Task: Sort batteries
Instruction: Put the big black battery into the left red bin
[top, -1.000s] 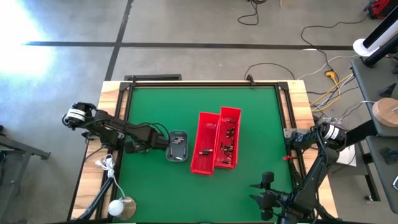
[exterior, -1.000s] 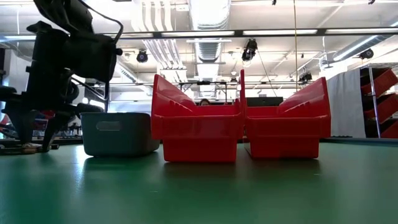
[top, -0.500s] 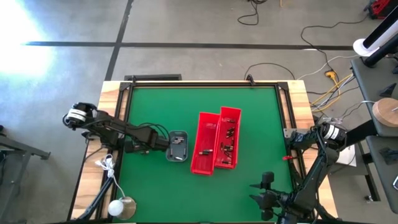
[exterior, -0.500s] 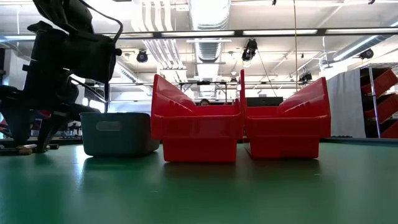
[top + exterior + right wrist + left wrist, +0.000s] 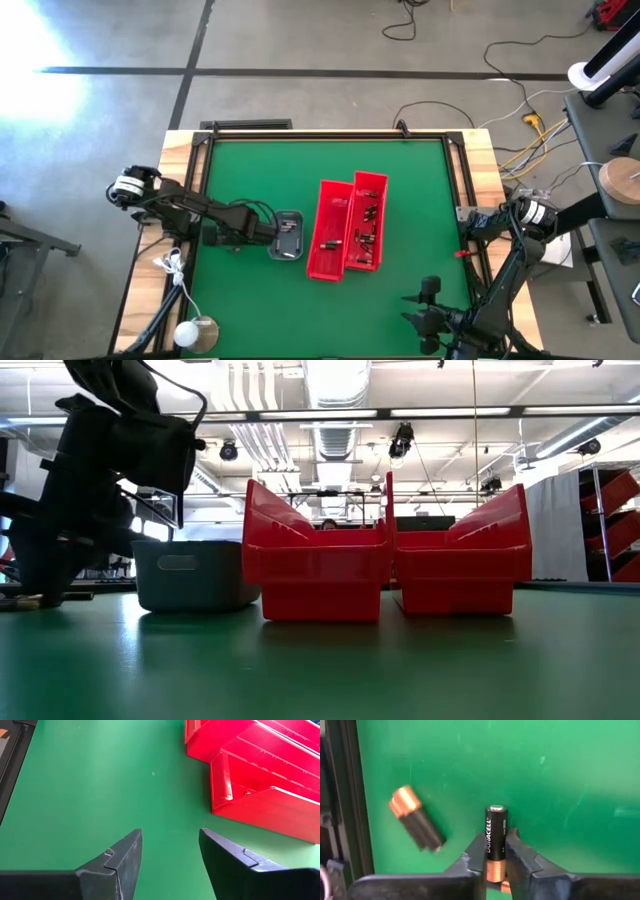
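My left gripper (image 5: 495, 862) pinching one battery (image 5: 495, 842) upright, over the green table top, left of the grey tray (image 5: 287, 235); more batteries lie loose nearby. Pick step, I'd say. Next: lift, carry to the red bins (image 5: 345, 228), match size. Right gripper (image 5: 169, 855) spread, parked at table's near edge.

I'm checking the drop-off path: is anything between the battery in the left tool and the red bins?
Yes, the grey tray. The left tool grips a battery on the table left of the grey tray, and the red bins sit right beside it; the tray and their own walls lie between.
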You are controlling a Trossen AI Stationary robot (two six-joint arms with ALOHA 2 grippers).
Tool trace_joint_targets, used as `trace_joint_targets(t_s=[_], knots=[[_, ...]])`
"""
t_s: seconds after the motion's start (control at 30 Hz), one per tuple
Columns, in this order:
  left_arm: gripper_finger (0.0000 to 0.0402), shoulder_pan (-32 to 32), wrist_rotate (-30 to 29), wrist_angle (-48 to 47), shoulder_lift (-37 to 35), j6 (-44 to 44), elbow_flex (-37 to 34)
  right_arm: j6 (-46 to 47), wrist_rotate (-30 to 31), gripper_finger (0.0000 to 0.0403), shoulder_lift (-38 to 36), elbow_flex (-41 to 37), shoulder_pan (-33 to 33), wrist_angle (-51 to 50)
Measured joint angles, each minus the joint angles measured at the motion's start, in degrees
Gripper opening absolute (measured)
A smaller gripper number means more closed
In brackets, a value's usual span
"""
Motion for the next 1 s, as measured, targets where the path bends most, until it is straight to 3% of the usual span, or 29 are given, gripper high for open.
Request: trace_joint_targets(t_s=[0.23,0.43,0.57,0.67,0.77,1.0], knots=[[0.0023,-0.11,0.48,-1.25,-0.23,2.05,0.36,0.0,-0.13,0.0187,-0.06,-0.03,0.24,-0.18],[0.0024,-0.49,-3.17,-6.26,-1.43,7.25,4.37,1.39,-0.22,0.0186,-0.76,-0.03,0.24,-2.39],[0.0024,-2.17,-10.7,-11.7,-1.93,11.08,12.33,3.56,-0.27,0.019,-2.08,-0.05,0.24,-4.68],[0.0026,-5.68,-19.78,-13.45,-1.92,11.87,19.97,4.29,-0.22,0.0194,-3.69,-0.05,0.24,-6.15],[0.0026,-10.5,-28.95,-12.21,-1.05,12.5,26.95,4.5,-0.2,0.0196,-5.12,-0.05,0.24,-6.97],[0.0024,-20.17,-41.6,-5.43,8.07,22.98,42.19,4.06,0.09,0.0192,-6.71,-0.05,0.24,-7.06]])
